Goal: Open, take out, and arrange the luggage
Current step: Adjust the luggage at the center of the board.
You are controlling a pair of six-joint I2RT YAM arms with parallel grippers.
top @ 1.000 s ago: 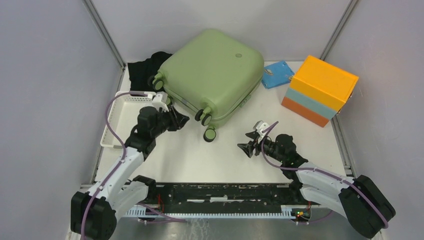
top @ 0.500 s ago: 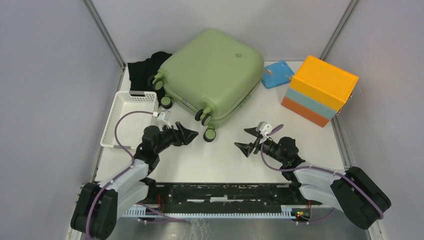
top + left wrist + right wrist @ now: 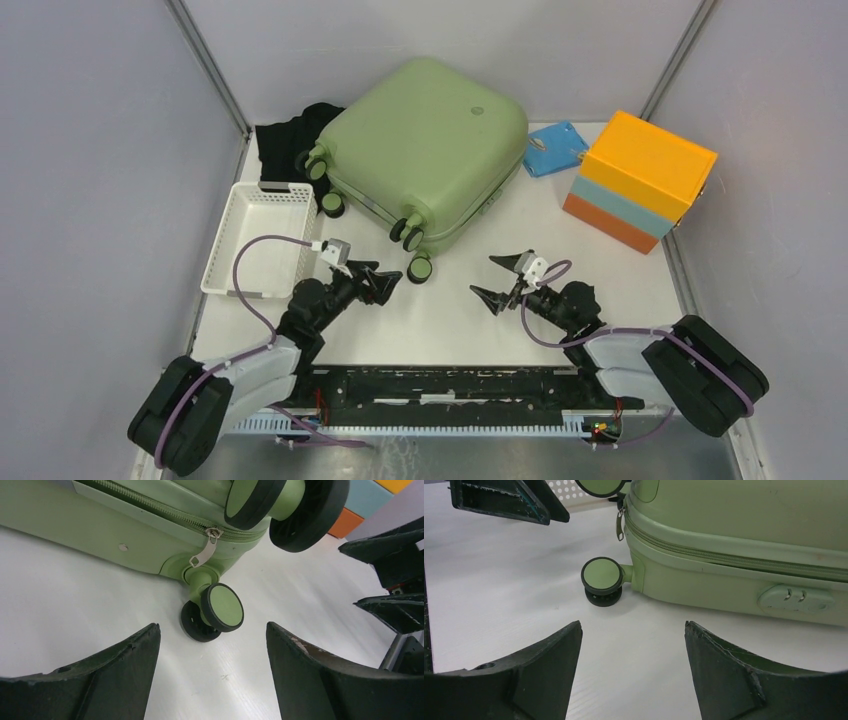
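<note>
luggage (image 3: 425,150): closed, zipped, lying flat just ahead of both grippers. left gripper (image 3: 386,282), right gripper (image 3: 487,277): jaws spread, empty. shell likely rigid, slick, bulky; take zip pull (image 3: 202,555), not shell.

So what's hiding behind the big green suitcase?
A black cloth pokes out behind the green suitcase, at its far left corner. The suitcase covers the rest of the cloth, so its full size, and anything else back there, cannot be seen.

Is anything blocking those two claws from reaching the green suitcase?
Nothing visible does. Only bare white table lies between the open left gripper, the open right gripper and the nearest wheel of the green suitcase.
</note>
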